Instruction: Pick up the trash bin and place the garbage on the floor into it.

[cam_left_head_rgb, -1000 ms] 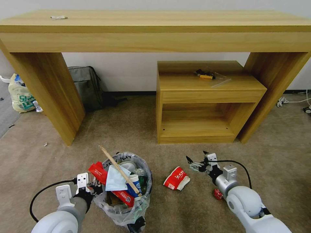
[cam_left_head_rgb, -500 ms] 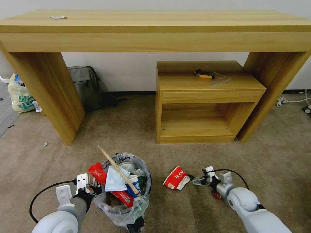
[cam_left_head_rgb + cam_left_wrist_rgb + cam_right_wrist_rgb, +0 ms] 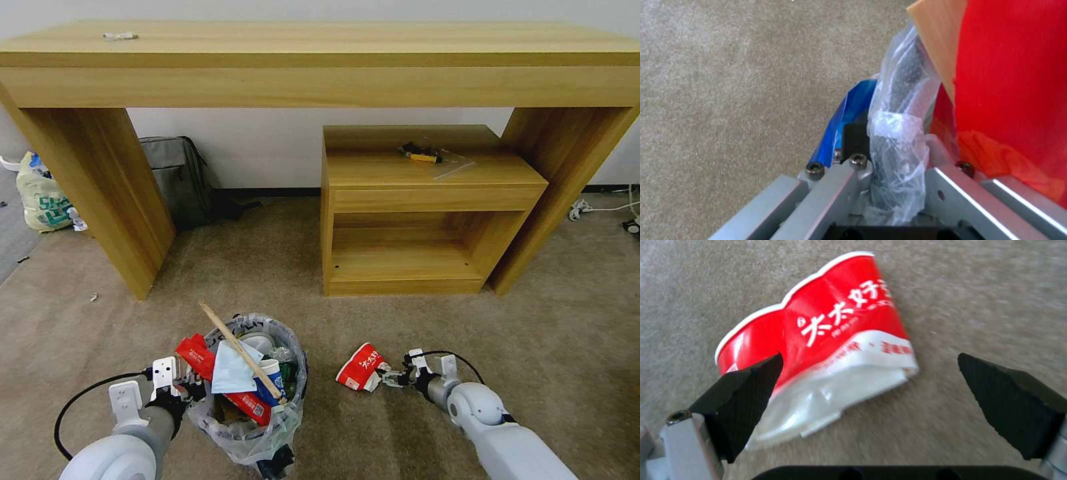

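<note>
Trash bin rim clamped by left gripper; right gripper spread at carton

Glossy red-white paper carton lies crumpled on the matt short-pile floor; the trash bin has a crinkled clear plastic liner.

Beige-brown short-pile carpet. Long light-wood desk against white wall. Small wooden cabinet beneath, right side. Grey backpack leaning by left leg. Dark skirting along wall base.
</note>
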Controlling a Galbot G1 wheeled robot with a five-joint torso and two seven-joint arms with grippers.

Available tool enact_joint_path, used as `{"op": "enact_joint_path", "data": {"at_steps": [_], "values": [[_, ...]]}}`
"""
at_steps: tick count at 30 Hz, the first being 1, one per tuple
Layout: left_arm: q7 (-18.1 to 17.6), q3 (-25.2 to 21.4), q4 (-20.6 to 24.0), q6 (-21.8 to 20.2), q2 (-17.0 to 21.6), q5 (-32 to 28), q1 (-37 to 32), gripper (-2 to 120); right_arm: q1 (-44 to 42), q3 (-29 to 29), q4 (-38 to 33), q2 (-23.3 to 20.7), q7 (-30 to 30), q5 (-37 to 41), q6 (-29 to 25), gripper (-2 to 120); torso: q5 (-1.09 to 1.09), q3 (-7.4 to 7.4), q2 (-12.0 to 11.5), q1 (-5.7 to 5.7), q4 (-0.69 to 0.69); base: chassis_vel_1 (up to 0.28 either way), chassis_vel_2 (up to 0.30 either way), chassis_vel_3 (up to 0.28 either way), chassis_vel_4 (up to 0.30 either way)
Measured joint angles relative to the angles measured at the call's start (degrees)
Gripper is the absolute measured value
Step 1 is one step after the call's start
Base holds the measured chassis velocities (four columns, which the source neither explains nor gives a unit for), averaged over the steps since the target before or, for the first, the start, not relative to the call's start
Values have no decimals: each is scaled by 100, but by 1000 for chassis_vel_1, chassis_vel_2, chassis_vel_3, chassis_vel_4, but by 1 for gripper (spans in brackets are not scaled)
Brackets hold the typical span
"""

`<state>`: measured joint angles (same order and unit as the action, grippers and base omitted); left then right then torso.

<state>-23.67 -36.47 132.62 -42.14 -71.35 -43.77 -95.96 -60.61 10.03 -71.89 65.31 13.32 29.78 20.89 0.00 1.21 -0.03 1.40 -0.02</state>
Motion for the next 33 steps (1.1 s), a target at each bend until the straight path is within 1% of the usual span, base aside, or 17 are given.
{"op": "enact_joint_path", "data": {"at_steps": [2,4,9,12,23,24,26,27,29,30,33], "values": [[0,10,32,0,-3,0,-9,0,84,-56,192,145,2,-68,-60,100,0,0,0,0,0,0,0,0,0],[0,10,48,0,0,0,-15,0,116,-74,262,193,2,-79,-77,100,-1,0,0,0,0,0,0,0,0],[0,10,122,0,39,-42,-25,0,305,-110,765,471,80,-183,-367,100,0,0,0,0,0,0,0,0,0],[-1,10,137,0,52,-45,-44,0,369,-104,922,552,136,-184,-466,100,-3,0,0,0,0,0,0,0,0],[-2,28,144,0,76,-43,-68,0,532,-83,1186,729,121,-166,-587,100,-2,-1,0,0,-1,0,0,0,0],[-2,32,144,0,74,-41,-67,0,535,-87,1192,730,109,-166,-593,96,-2,-1,0,0,-2,0,0,0,0],[-1,32,143,0,74,-39,-67,0,537,-93,1196,730,101,-168,-596,93,-3,-1,0,0,-2,0,0,0,0],[-1,33,142,0,74,-37,-67,0,540,-105,1203,733,86,-171,-598,88,-2,-1,0,0,-1,0,0,0,0],[-1,31,142,0,79,-35,-67,0,548,-149,1224,748,23,-187,-603,82,-6,-2,1,0,-4,0,0,0,0],[-1,31,142,0,79,-35,-67,0,548,-149,1224,748,23,-187,-603,82,-6,-2,1,0,-4,0,0,0,0],[0,29,142,0,85,-35,-76,0,560,-178,1260,781,-54,-235,-608,72,-7,-3,1,-1,-6,0,0,0,0]]}}
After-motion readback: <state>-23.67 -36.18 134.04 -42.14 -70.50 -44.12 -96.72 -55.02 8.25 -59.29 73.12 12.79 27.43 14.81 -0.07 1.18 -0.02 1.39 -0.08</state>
